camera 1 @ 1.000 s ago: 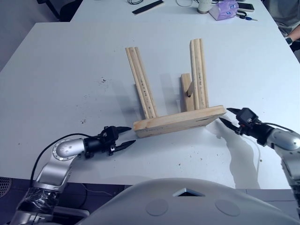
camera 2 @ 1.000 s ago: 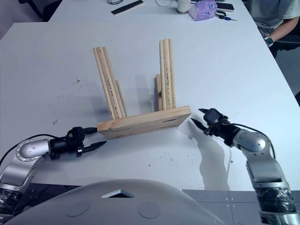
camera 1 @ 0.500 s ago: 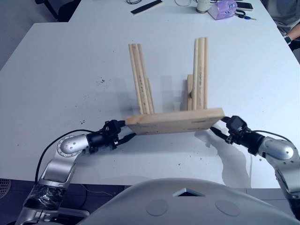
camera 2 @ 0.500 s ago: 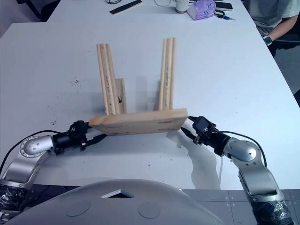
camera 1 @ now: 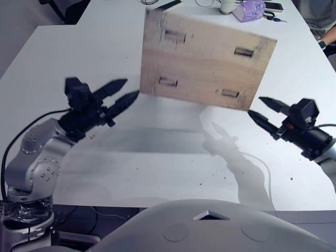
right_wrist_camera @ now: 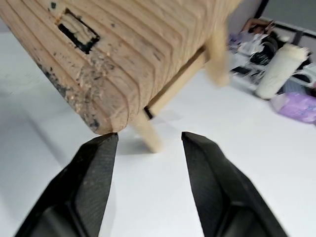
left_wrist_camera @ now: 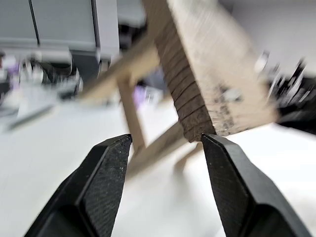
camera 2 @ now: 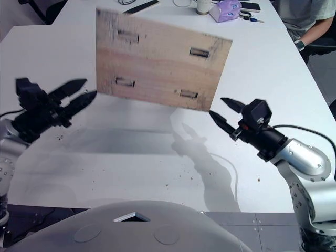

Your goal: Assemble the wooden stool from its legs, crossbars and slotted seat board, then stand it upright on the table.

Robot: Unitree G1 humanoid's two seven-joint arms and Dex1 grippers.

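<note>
The pale slotted wooden stool (camera 1: 205, 65) leans between left jaws and right jaws, both spread. Ungripped, it could topple onto the white surface (camera 1: 157, 157).

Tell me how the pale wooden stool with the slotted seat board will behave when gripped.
Probably stiff: the pale wooden stool is thick wood on jointed legs. Its ridged edge should give the open left gripper and right gripper friction. Top-heavy on thin legs, it may tip if pushed.
</note>
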